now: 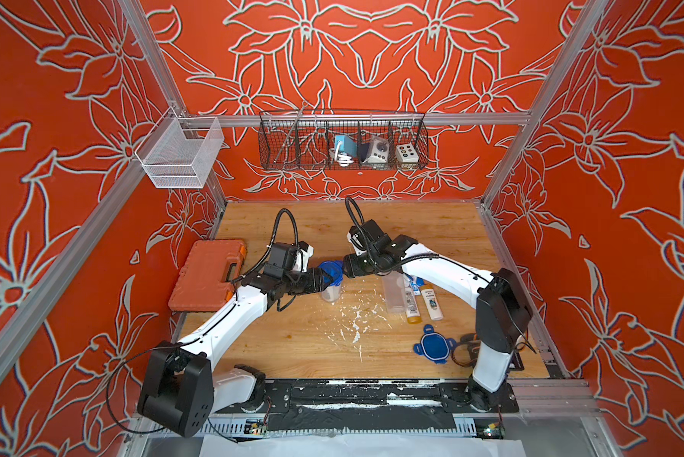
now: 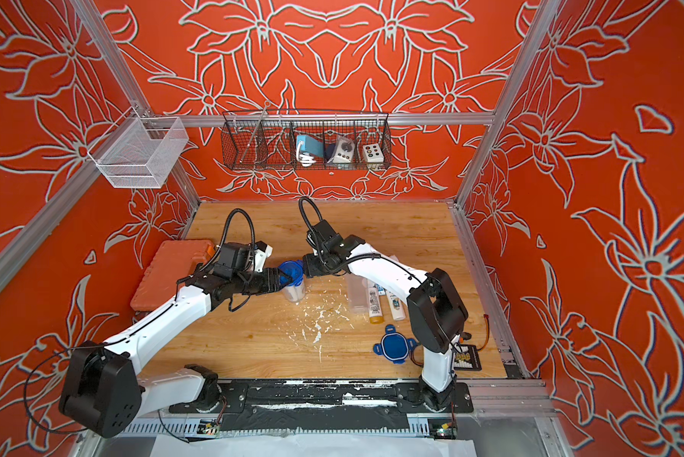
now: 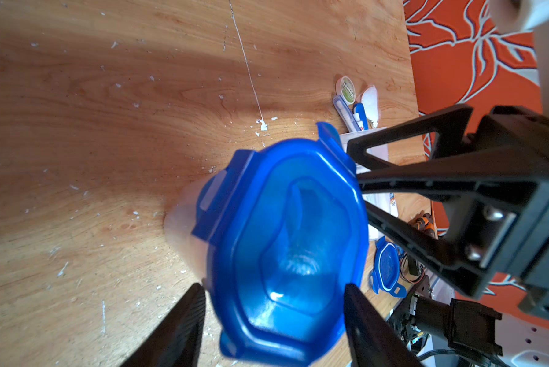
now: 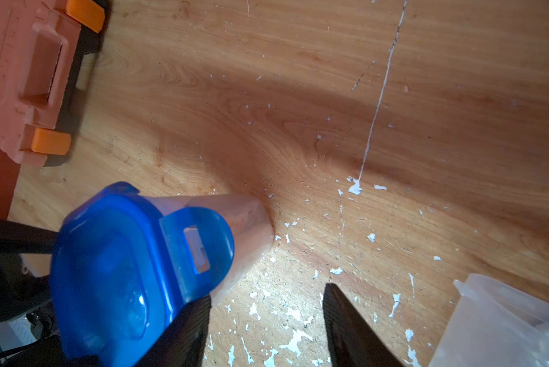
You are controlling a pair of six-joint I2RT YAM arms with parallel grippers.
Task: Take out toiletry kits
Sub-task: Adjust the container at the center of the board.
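A clear tall tub with a blue clip lid [image 1: 331,277] stands upright mid-table. My left gripper [image 3: 273,286] is shut on this tub, one finger on each side just under the lid [image 3: 286,241]. My right gripper [image 4: 268,290] is open over bare table on the tub's other side. One of its fingers [image 4: 190,324] sits beside a lifted lid clip [image 4: 197,241]. One toiletry kit lies on the table to the right: two white-labelled mini bottles [image 1: 411,306] [image 1: 431,302], a blue toothbrush [image 3: 344,114], a blue-white tube [image 3: 359,116] and a small round white piece [image 3: 348,89].
A second clear tub [image 1: 395,294] lies on its side, lidless, beside the bottles. Its loose blue lid [image 1: 431,344] lies near the right arm's base. The orange tool case [image 1: 206,277] sits at the table's left edge. A black wire basket [image 1: 342,138] hangs on the back wall.
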